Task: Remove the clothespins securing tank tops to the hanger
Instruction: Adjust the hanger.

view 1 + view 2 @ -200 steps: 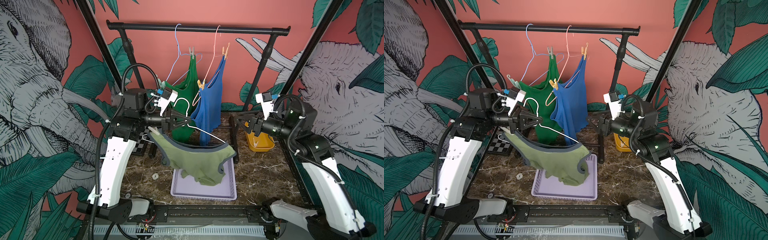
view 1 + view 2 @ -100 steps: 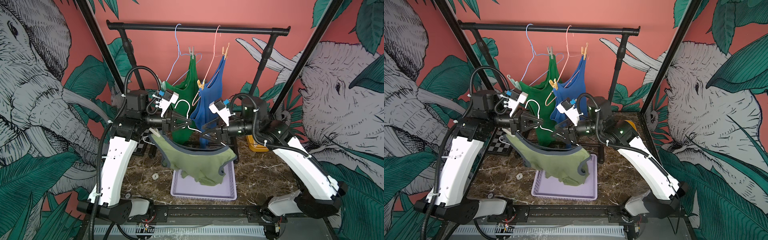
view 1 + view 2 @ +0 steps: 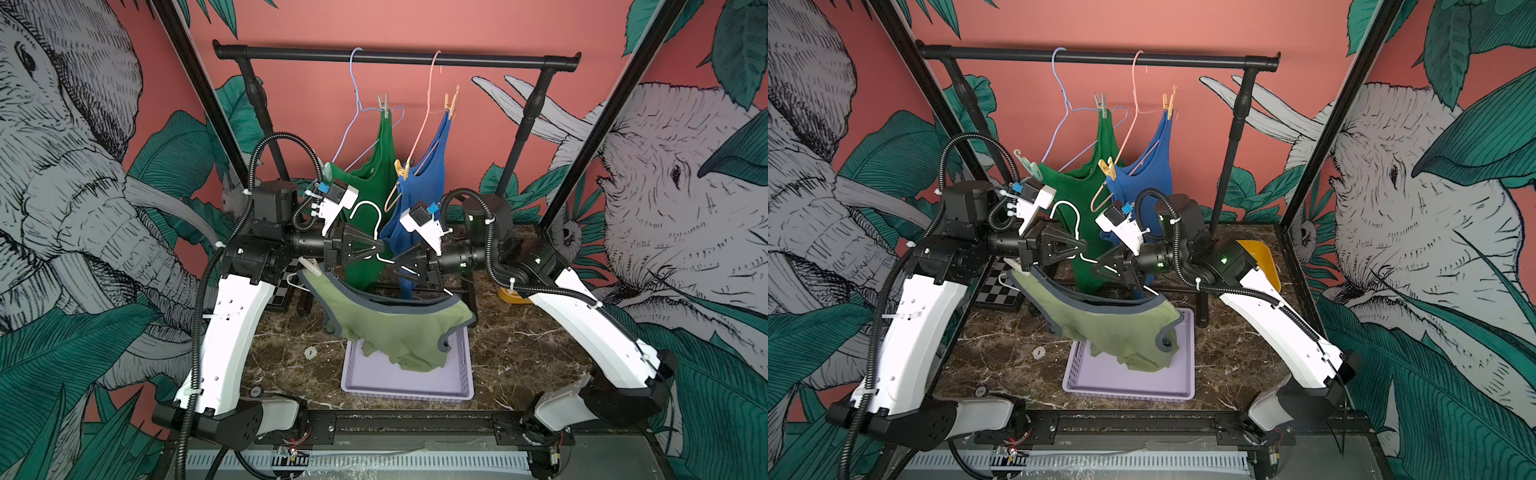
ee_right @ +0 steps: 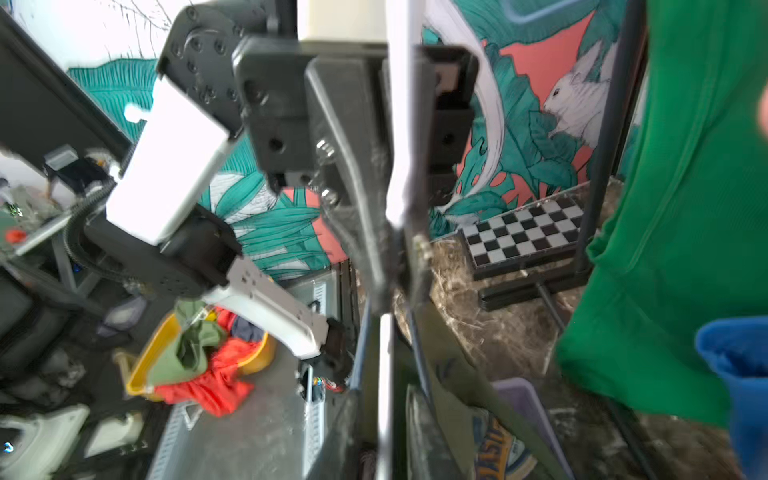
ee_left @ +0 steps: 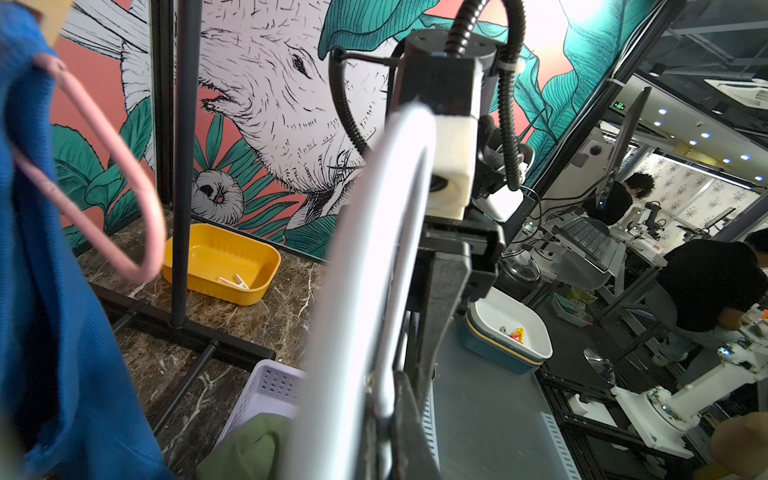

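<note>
Top views show the left hand [image 3: 379, 248] shut on the white hanger [image 3: 365, 203]. The right hand [image 3: 398, 268], at 4 o'clock from it, is pinched shut on the same hanger's wire. The olive tank top [image 3: 395, 328] hangs from it over the purple basket [image 3: 407, 394]. A white clothespin [image 3: 309, 266] bites its 10 o'clock corner. At 12 o'clock the green tank top [image 3: 374, 183] and blue tank top [image 3: 432, 174] hang from the rail [image 3: 291, 53], with a grey clothespin [image 3: 384, 104], mint clothespin [image 3: 1022, 160], yellow clothespin [image 3: 401, 168] and orange clothespin [image 3: 451, 102].
</note>
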Robot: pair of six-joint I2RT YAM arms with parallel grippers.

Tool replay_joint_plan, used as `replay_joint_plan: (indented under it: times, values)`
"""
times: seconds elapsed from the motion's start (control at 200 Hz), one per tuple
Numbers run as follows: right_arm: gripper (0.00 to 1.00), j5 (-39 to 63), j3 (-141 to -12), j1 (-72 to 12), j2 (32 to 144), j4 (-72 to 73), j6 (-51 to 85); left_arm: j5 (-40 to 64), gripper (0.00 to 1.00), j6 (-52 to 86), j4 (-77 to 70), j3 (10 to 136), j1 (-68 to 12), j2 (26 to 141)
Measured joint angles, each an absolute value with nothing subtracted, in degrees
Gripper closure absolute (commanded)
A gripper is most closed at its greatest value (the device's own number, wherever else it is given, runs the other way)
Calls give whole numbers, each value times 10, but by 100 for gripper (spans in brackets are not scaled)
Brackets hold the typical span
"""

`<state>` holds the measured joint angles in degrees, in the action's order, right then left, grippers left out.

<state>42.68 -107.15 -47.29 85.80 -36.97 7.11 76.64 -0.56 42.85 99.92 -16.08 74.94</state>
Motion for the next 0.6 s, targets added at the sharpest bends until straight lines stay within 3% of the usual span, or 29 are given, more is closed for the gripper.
replay_joint_plan:
  times: [0.1, 0.19, 0.33, 0.375, 0.6]
  values:
    - [100, 427, -1072, -473, 860, -366, 66, 766, 100, -6, 429, 999, -160, 749]
    - [100, 426, -1071, -473, 860, -366, 62, 766, 92, -6, 429, 999, -160, 749]
    - [100, 415, -1067, -473, 860, -365, 53, 775, 39, -8, 425, 1001, -161, 749]
    - [100, 410, -1062, -473, 860, -364, 51, 780, 27, -6, 423, 1002, -161, 749]
    - [100, 408, -1019, -456, 842, -359, 43, 816, 7, 36, 379, 1038, -139, 752]
